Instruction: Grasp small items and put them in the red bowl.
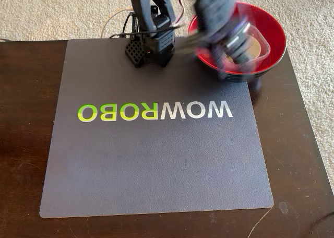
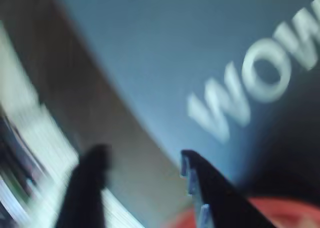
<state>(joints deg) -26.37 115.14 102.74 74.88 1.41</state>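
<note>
Red bowl (image 1: 271, 32) sits at the table's (image 1: 31, 144) far right corner, overlapping the grey mat (image 1: 156, 165) — a clear tub (image 1: 255, 45) lies inside it. Blurred above the bowl, the gripper (image 2: 145, 163) has its two fingers parted, holding nothing.

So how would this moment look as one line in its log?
hand: open, empty, blurred | red bowl: holds clear tub | mat: no small items
</note>
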